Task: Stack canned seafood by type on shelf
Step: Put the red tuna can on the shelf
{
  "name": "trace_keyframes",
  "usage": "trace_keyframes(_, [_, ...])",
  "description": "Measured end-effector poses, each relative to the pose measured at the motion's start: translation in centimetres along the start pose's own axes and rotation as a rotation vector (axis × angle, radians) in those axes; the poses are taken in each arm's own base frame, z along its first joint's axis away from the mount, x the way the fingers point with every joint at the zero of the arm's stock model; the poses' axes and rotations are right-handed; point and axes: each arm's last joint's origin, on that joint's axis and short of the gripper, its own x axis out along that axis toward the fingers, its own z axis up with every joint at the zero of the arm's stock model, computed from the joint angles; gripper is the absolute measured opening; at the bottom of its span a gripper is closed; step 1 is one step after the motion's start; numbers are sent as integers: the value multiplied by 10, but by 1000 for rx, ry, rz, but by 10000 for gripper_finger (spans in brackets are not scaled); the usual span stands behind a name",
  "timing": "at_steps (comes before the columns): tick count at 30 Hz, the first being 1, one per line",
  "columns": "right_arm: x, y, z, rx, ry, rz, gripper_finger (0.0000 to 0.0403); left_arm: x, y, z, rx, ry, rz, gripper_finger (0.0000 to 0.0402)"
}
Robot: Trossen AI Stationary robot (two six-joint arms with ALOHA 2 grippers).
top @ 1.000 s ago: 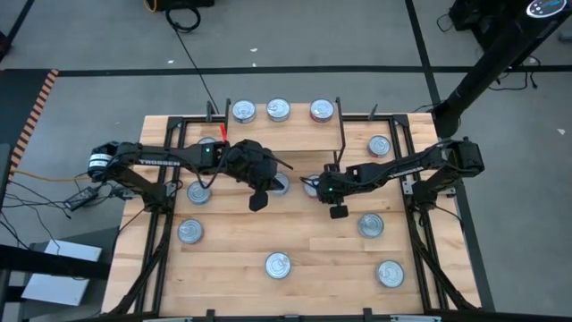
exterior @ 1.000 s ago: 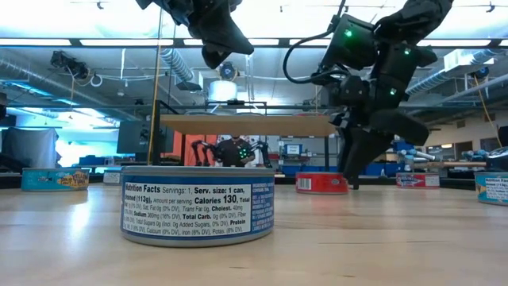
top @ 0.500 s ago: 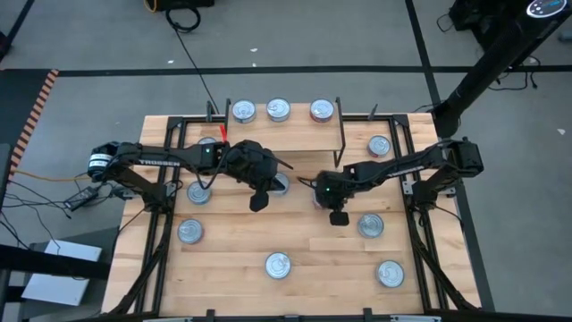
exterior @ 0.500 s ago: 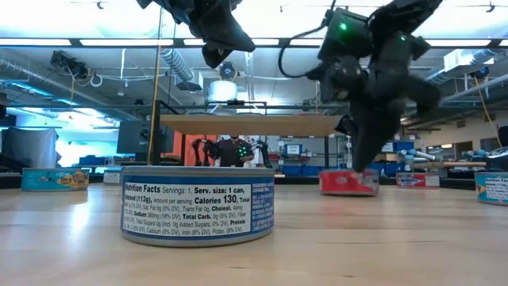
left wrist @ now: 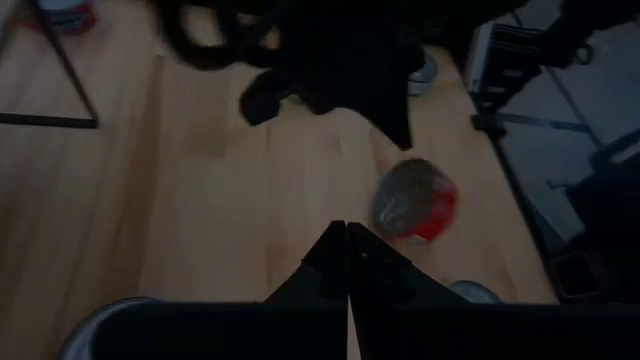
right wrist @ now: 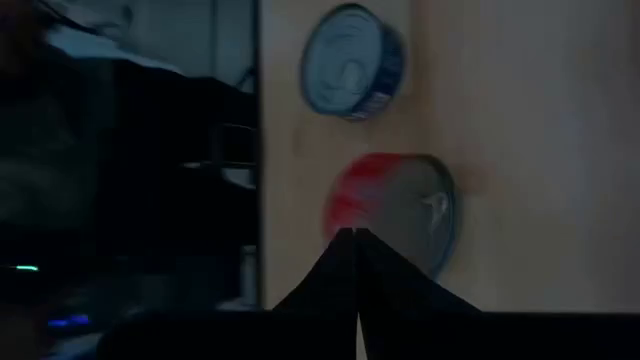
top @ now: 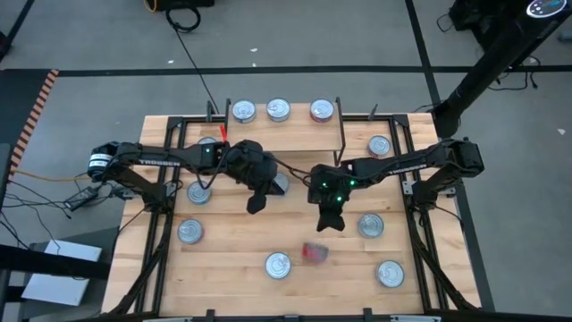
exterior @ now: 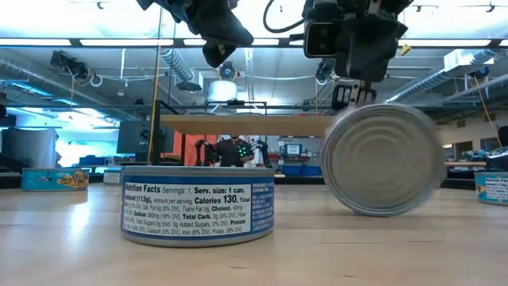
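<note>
A red-labelled can [top: 315, 252] stands on its rim on the table, blurred, its silver face [exterior: 383, 161] toward the near edge. My right gripper [top: 326, 224] hangs shut just behind and above it, holding nothing; its wrist view looks past the shut fingertips [right wrist: 355, 235] down at the can [right wrist: 395, 215]. My left gripper [top: 256, 204] hangs shut over the table's middle, clear of the cans. The shelf [top: 295, 134] at the far side carries three cans along its far edge [top: 278, 110]. A blue can [exterior: 197, 205] sits flat near the front.
Loose cans lie flat on the table at the left [top: 198, 191] [top: 189, 231], near edge [top: 278, 265], and right [top: 371, 224] [top: 390, 273] [top: 379, 145]. One more [top: 280, 183] sits by the left gripper. Black rails [top: 156, 224] run along both sides.
My right gripper has shut on nothing, risen, and rolled its wrist while moving toward the near edge. The red can, flat on the table by the shelf a second ago, has tipped onto its rim and rolled out toward the near edge. My left gripper stayed put.
</note>
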Motion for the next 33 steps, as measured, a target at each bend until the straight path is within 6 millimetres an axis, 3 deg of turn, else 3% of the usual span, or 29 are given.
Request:
trace_keyframes(9, [8, -10, 3, 40, -27, -87, 12, 0, -1, 0, -2, 4, -24, 2])
trace_keyframes(12, [7, -3, 2, 62, -43, -92, 27, 0, -2, -1, -1, 10, -28, 2])
trace_keyframes(16, [16, 20, -8, 55, -49, -103, 61, 1, -4, -2, -2, 24, -35, 2])
trace_keyframes(20, [43, 48, -20, 32, -85, -98, 81, 2, -10, -3, -3, 26, -49, 2])
trace_keyframes(24, [78, 72, -29, 50, -202, -79, 66, 5, -19, -4, 17, 28, -37, 2])
trace_keyframes(28, [109, 75, -36, 178, -295, -129, 49, 7, -29, -5, 39, 32, -31, 1])
trace_keyframes(33, [148, 71, -36, 250, -257, -183, 75, 9, -39, -8, 56, 53, -55, 1])
